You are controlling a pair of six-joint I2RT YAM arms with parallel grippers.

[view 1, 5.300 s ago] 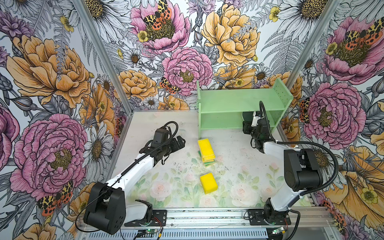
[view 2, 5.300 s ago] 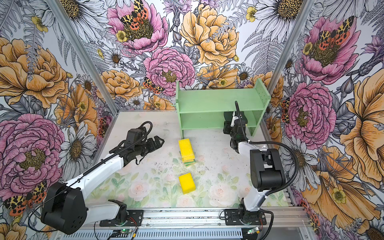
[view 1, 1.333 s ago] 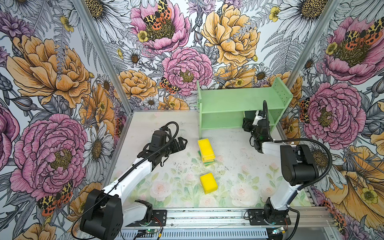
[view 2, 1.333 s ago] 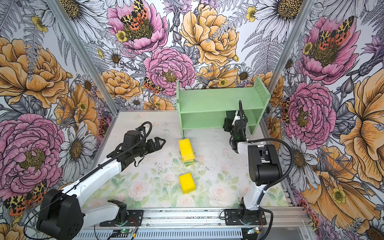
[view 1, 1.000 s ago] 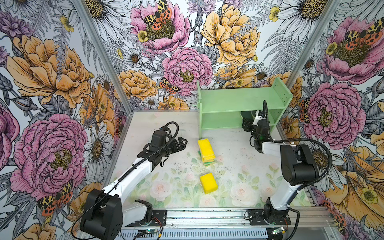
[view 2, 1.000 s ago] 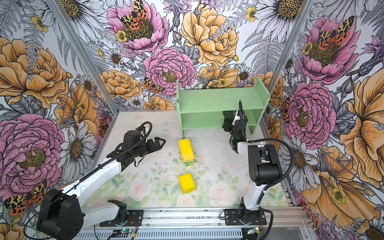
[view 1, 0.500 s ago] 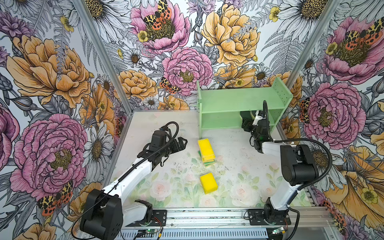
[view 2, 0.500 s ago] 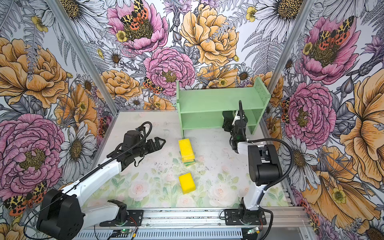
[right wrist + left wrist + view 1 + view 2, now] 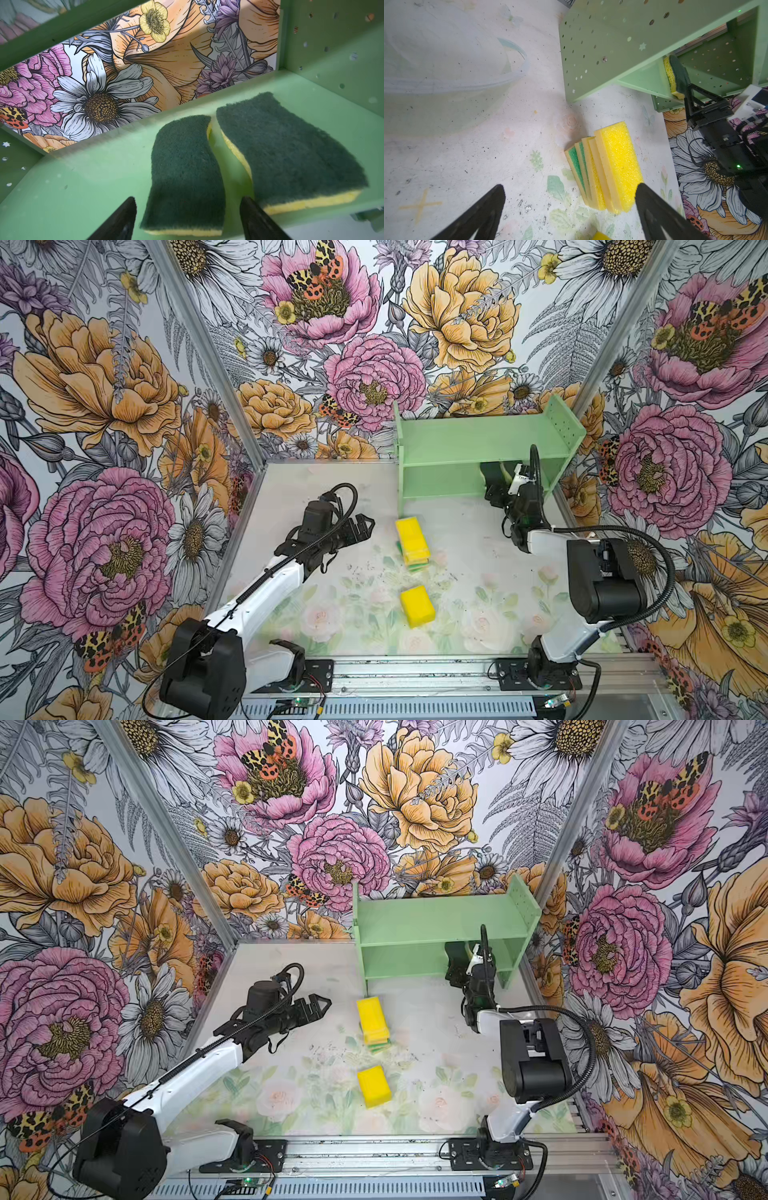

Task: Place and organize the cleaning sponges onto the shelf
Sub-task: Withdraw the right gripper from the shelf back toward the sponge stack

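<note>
While the right pincer [image 9: 188, 199] sits inside the lower tier of the shelf [image 9: 478, 439], I see its jaws spread and released. They straddle one dark-green-topped sponge [image 9: 185, 172] with a gap on each side, not touching it. The second dark-green-topped sponge [image 9: 286, 149] lies flat just beside it on the same board, closer to the pierced side panel [image 9: 336, 52], with a thin gap between the two. Both are green side up.

The shelf stands at the back right of the table [image 9: 469, 531], against the flowered wall.

The left pincer [image 9: 357, 526] hangs over the table left of centre, jaws wide, released, nothing between them. Near one of its fingertips [image 9: 645, 195] a slumped stack of sponges [image 9: 411, 539] lies in front of the shelf's left end. It is plain yellow on top, with two teal-green faces showing lower down, fanned. The lone yellow sponge [image 9: 417, 605] lies flat nearer the front edge, apart from the stack.

Markings: a faint yellow cross [image 9: 421, 204] on the table, and a few star-shaped holes [image 9: 642, 46] among the round ones in the shelf panel.
</note>
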